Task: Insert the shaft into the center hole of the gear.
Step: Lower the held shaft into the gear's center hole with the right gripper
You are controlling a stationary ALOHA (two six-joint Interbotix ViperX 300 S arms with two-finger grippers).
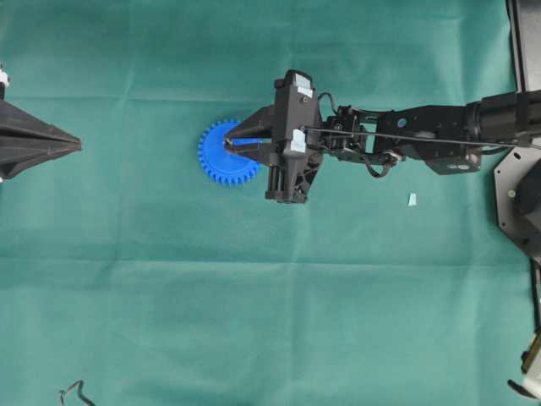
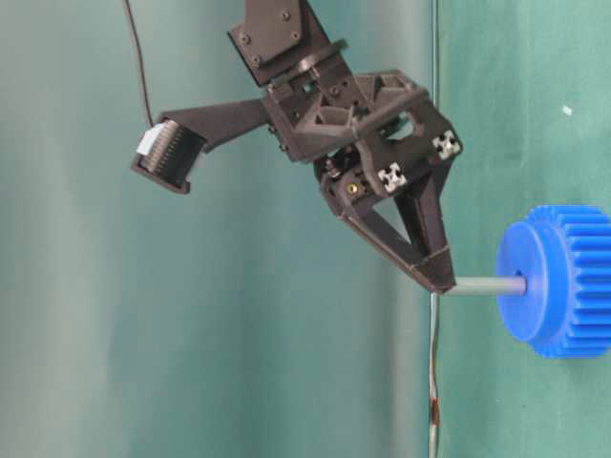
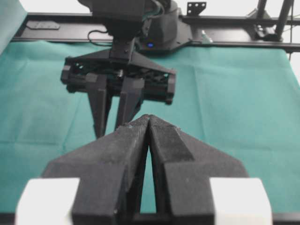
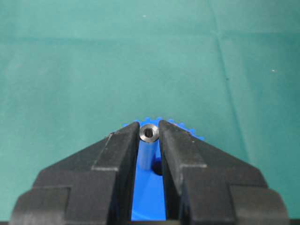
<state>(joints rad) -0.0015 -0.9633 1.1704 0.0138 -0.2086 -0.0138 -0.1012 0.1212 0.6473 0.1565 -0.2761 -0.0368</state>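
Note:
The blue gear (image 1: pixel 215 161) lies flat on the green cloth, left of centre. My right gripper (image 1: pixel 226 144) is over it, shut on the thin grey shaft (image 2: pixel 487 285), which it holds upright by its top end (image 4: pixel 149 132). In the table-level view the shaft's other end meets the gear's raised hub (image 2: pixel 520 283). In the right wrist view the dark center hole (image 4: pixel 159 168) shows partly beside the shaft's lower end; whether the tip is inside is unclear. My left gripper (image 1: pixel 78 145) is shut and empty at the far left, its tips (image 3: pixel 149 118) facing the right gripper.
A small pale blue scrap of tape (image 1: pixel 412 200) lies on the cloth below the right arm. A thin cable (image 1: pixel 72 393) lies at the bottom left corner. Black frame parts (image 1: pixel 517 199) stand along the right edge.

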